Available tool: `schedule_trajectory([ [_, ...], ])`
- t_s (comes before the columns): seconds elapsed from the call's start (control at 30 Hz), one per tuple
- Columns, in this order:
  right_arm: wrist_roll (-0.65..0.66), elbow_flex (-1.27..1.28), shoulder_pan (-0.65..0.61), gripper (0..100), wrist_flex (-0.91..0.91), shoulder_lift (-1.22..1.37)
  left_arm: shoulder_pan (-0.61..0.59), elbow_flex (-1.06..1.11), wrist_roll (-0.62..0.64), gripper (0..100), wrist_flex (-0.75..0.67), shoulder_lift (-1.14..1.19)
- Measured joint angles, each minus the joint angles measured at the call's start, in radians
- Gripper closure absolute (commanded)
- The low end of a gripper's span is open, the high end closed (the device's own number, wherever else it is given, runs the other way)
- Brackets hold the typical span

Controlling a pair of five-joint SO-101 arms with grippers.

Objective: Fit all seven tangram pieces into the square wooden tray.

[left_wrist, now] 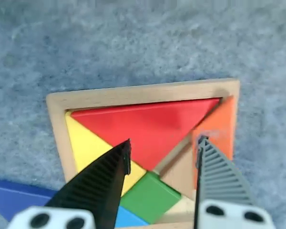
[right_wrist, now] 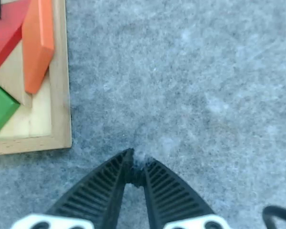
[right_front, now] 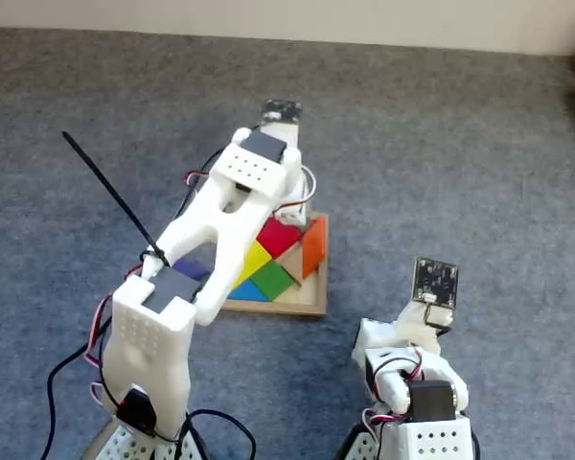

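- Square wooden tray lies on grey carpet, holding the red triangle and the orange piece.
- Left gripper hangs directly above the tray, spread wide, holding nothing.
- Right gripper is pinched together over the carpet, near the tray's corner.

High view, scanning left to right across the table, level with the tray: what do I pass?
Black cable tie → yellow piece → red piece → orange piece → right rim of the tray → right arm. The left arm overlaps the tray's left part, so I leave it out.
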Motion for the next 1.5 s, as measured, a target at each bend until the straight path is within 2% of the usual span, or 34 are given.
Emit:
schedule_trajectory([
  [0.1, 0.0, 0.0, 0.0, 99.3, 0.0, 0.0, 0.049, -0.02, 0.0, 78, 0.0, 0.0],
  [0.23, 0.0, 0.0, 0.0, 99.3, 0.0, 0.0, 0.091, -0.006, -0.018, 78, -0.068, 0.0],
  [0.4, 0.0, 0.0, 0.0, 99.3, 0.0, 0.0, 0.084, 0.094, -0.077, 78, -0.158, 0.0],
  [0.97, 0.0, 0.0, 0.0, 99.3, 0.0, 0.0, 0.043, 0.14, -0.089, 78, -0.164, 0.0],
  [1.2, 0.0, 0.0, 0.0, 99.3, 0.0, 0.0, 0.049, 0.137, -0.087, 78, -0.087, -0.028],
  [1.37, 0.0, 0.0, 0.0, 99.3, 0.0, 0.0, 0.049, 0.13, -0.092, 78, 0.021, -0.163],
  [1.5, 0.0, 0.0, 0.0, 99.3, 0.0, 0.0, -0.002, 0.127, -0.092, 78, 0.115, -0.29],
])
